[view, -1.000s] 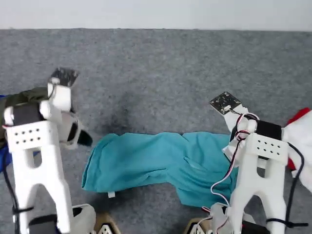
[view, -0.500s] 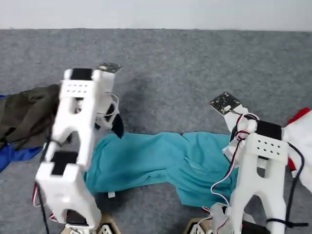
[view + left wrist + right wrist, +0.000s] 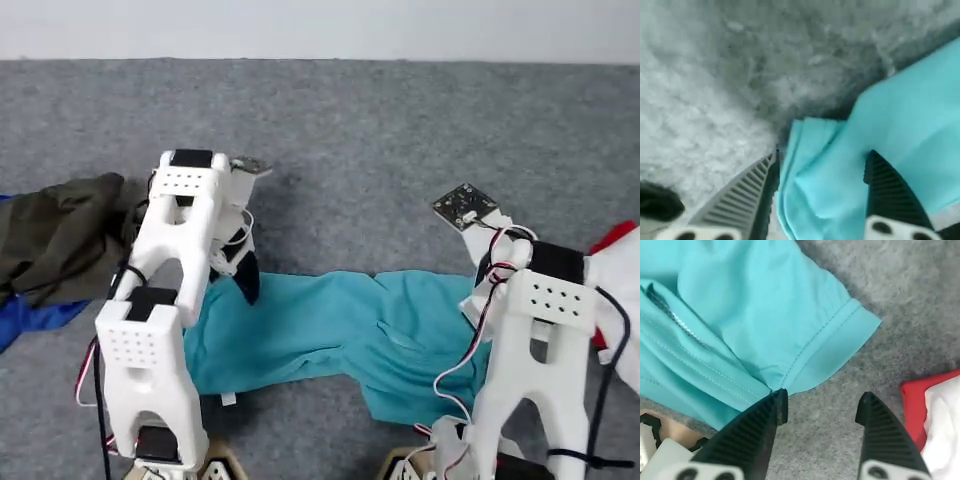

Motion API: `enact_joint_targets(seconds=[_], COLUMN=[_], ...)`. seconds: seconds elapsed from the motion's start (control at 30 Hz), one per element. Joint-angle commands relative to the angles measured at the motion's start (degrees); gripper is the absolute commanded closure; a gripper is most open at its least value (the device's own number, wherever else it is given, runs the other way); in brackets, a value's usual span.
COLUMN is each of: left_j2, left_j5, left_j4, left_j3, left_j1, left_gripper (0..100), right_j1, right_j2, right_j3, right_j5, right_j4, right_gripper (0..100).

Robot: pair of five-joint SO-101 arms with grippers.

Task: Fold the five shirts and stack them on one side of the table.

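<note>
The grey carpeted surface (image 3: 400, 130) carries a teal shirt (image 3: 330, 330) lying crumpled and stretched sideways between the two arms. A loose olive shirt (image 3: 60, 230) over a blue one (image 3: 30, 315) lies at the left edge, and red (image 3: 615, 240) and white (image 3: 620, 290) garments lie at the right edge. None looks folded, so the task seems to be at its start, with the grasp on the teal shirt in hand.

The left tool (image 3: 823, 157) stands wide open astride the shirt's bunched left end, gripping nothing. The right tool (image 3: 822, 397) is equally open and empty, over bare carpet just beside the sleeve hem. Next, the left likely needs only to close. The right must first shift onto the hem, then both can lift together.
</note>
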Motion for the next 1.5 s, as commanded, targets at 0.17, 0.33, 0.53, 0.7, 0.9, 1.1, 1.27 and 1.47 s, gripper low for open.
enact_joint_targets(seconds=[0.17, 0.33, 0.53, 0.7, 0.9, 1.1, 1.27, 1.47], left_j2=[8.0, 10.81, 11.43, 11.6, 11.6, 11.6, 11.6, 11.52], left_j5=[-0.35, -0.62, -0.7, -0.7, -0.7, -0.7, -0.35, -0.35], left_j4=[1.49, 1.49, 1.49, 1.49, 1.49, 1.49, 1.49, 1.49], left_j3=[-11.82, -12.0, -12.09, -11.82, -11.65, -11.74, -11.65, -11.65], left_j1=[-1.58, -1.58, -1.58, -1.58, -2.37, -6.07, -5.98, -5.8], left_gripper=[74, 80, 83, 83, 86, 94, 94, 94], right_j1=[-0.31, -0.4, -0.4, -0.48, -0.48, -0.48, -3.21, -9.45], right_j2=[-1.45, -1.45, -1.45, -1.45, -1.36, 1.27, 10.15, 21.05], right_j3=[-3.08, -3.16, -3.16, -3.16, -3.16, -1.23, -3.52, -11.96], right_j5=[0.26, 0.26, 0.26, 0.26, 0.26, -1.93, -8.79, -14.95], right_j4=[0.57, 0.57, 0.57, 0.66, 0.57, -6.37, -11.91, -11.47], right_gripper=[76.8, 76.8, 76.8, 76.8, 76.8, 76.8, 76.8, 76.8])
